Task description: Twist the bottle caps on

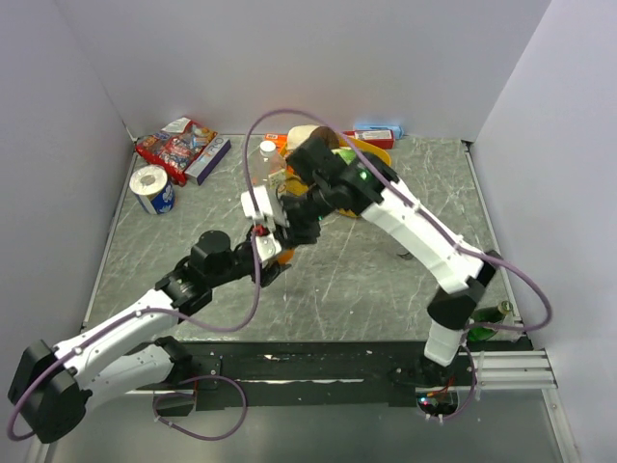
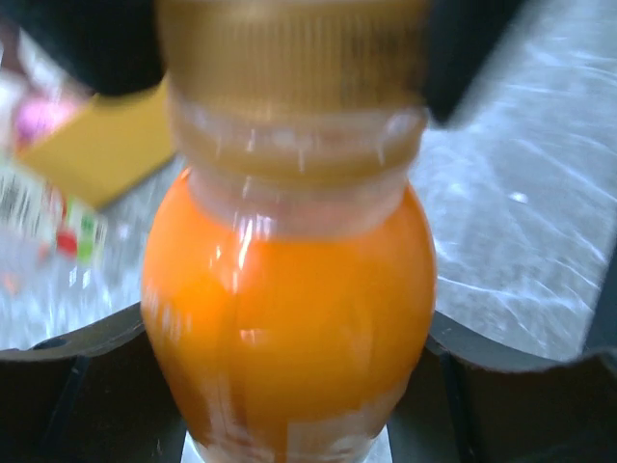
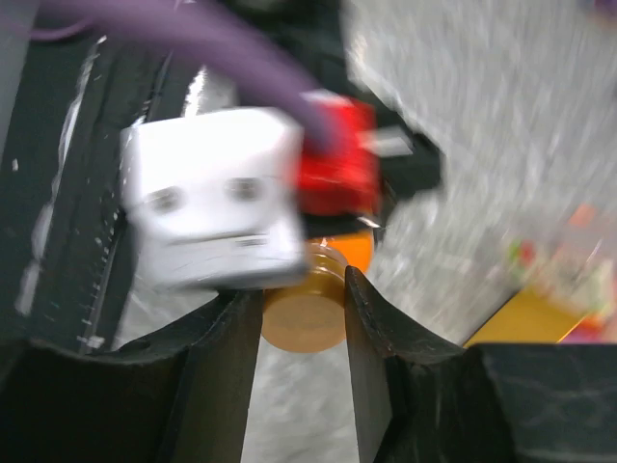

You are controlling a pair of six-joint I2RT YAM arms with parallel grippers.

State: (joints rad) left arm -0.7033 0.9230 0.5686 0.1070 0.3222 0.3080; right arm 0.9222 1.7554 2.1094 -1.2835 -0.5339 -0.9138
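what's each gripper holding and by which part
Left gripper grips the orange bottle by its body; right gripper pinches the orange-gold cap by its sides.

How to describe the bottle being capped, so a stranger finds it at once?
In the middle of the table, the left gripper holds a small bottle. Unlike the clear bottle behind, it contains orange drink, and the right gripper pinches its gold cap.

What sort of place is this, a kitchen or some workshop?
Probably a robotics test bench: plain white walls box in the table, two cabled robot arms are bolted at its near edge, and the left claw holds an orange drink bottle.
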